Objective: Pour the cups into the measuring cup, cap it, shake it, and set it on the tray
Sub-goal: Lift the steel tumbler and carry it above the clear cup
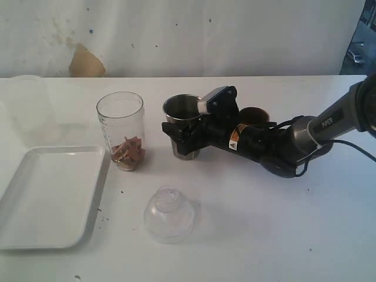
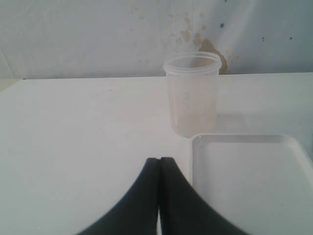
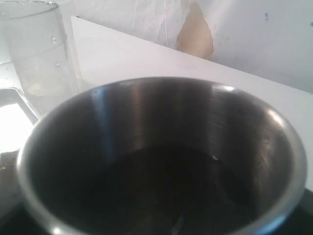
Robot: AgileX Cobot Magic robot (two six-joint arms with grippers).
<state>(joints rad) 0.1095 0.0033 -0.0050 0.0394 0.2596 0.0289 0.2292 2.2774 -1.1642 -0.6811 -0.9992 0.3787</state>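
L jaws closed; frosted cup (image 2: 191, 95) beside tray (image 2: 254, 186).

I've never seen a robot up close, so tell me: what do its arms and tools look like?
The right arm is a grey-silver tube with white lettering and a black cable. The right tool is black, with a silver block on top and a yellow-and-white sticker behind it. The left tool has two black, curved fingers.
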